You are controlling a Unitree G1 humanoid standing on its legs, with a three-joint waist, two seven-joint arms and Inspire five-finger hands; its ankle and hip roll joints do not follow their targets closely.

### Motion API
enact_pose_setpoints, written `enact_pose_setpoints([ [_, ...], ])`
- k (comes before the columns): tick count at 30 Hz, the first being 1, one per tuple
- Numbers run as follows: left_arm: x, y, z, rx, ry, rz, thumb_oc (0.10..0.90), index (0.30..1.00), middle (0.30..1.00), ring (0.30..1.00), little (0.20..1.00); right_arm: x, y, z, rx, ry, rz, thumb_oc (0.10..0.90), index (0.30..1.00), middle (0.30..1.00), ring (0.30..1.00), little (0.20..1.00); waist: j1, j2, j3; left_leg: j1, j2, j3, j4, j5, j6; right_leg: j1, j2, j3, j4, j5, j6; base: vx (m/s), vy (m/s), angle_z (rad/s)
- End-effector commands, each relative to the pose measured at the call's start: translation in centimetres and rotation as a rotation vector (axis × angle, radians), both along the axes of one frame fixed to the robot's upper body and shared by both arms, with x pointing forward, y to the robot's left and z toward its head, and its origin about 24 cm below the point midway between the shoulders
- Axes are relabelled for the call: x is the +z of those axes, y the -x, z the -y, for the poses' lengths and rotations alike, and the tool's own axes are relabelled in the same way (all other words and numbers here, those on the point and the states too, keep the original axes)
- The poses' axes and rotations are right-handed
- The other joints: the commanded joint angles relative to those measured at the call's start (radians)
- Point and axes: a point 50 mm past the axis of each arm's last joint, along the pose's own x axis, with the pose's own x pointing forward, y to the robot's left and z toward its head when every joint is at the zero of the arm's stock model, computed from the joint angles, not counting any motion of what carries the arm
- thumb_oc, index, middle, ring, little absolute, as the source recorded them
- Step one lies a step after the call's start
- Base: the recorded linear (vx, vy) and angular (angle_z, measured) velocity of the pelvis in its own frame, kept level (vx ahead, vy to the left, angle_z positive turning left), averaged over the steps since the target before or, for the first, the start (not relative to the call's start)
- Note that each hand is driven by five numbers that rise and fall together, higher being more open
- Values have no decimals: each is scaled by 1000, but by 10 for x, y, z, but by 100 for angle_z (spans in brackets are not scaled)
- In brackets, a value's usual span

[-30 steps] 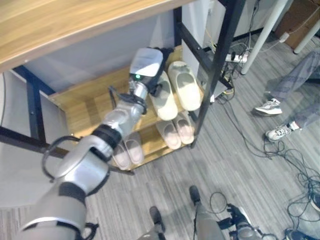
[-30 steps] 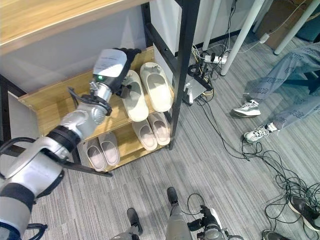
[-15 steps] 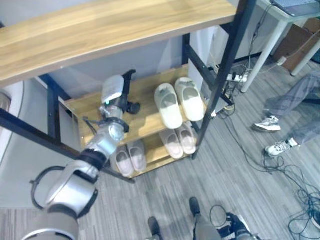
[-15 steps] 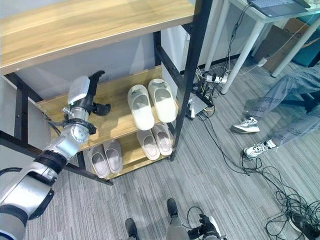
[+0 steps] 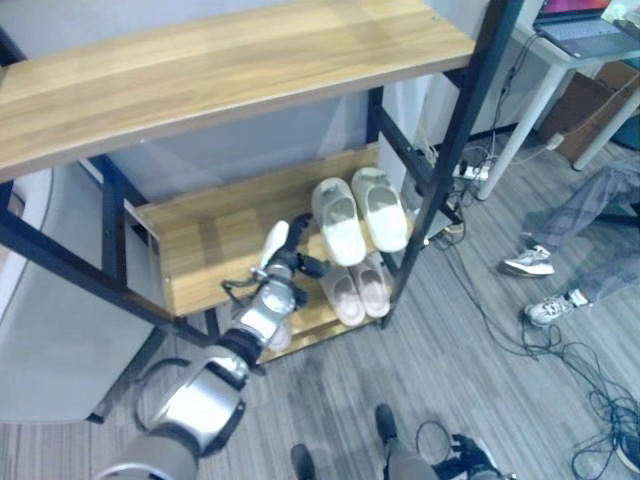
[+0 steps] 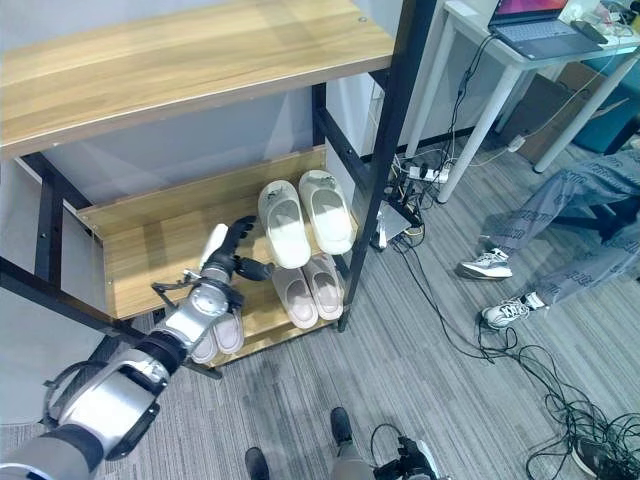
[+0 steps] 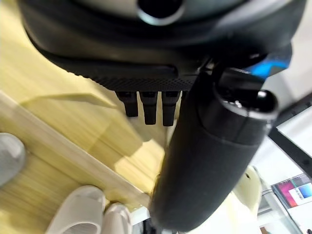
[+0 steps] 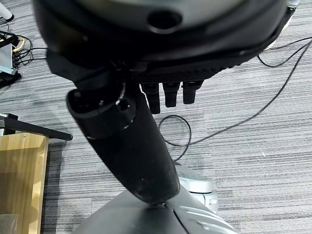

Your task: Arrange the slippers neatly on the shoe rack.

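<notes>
Two cream slippers [image 6: 304,213] behind black post [image 6: 392,150]

Bare middle shelf [image 6: 150,250] left of cream slippers [image 6: 305,215]; black post [image 6: 385,170] right.

Left hand [image 6: 232,262] now sits at the front edge of the middle wooden shelf [image 6: 150,260], lower and nearer the robot than a second ago, when it rested on the left slipper of the cream foam pair [image 6: 304,214]. That pair now lies uncovered, side by side, hand apart from it (fingers relaxed, holding nothing). Whole scene has shifted in both eye views: camera moved, top wooden board [image 5: 220,70] showing more fully.
</notes>
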Motion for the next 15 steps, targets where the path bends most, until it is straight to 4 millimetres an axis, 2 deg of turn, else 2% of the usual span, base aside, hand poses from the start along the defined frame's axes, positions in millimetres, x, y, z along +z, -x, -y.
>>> enact_pose_setpoints([
  [1,60,-24,21,-49,61,161,800,900,900,900,900,9,-21,10,-5,28,56,800,900,900,900,900,10,66,29,-12,-9,-97,-6,-75,3,52,63,-111,32,-172,28,0,0,0],
  [5,53,-22,37,-87,58,128,800,900,900,900,900,8,-19,10,-7,31,47,800,900,900,900,900,6,64,30,-11,-7,-95,-6,-76,3,52,65,-108,34,-174,26,0,0,0],
  [6,53,-22,37,-87,58,128,800,900,900,900,900,8,-19,10,-7,31,47,800,900,900,900,900,6,64,30,-11,-7,-95,-6,-76,3,52,65,-108,34,-174,26,0,0,0],
  [7,52,-21,47,-107,74,121,800,900,900,900,900,9,-21,10,-5,32,48,800,900,900,900,900,3,65,28,-8,-7,-94,-6,-77,3,54,66,-107,35,-175,25,0,0,0],
  [15,56,-17,79,-182,129,111,800,900,900,900,900,11,-27,11,3,39,64,800,900,900,900,900,-8,67,30,-7,-7,-91,-6,-78,4,50,67,-99,36,-174,25,0,0,0],
])
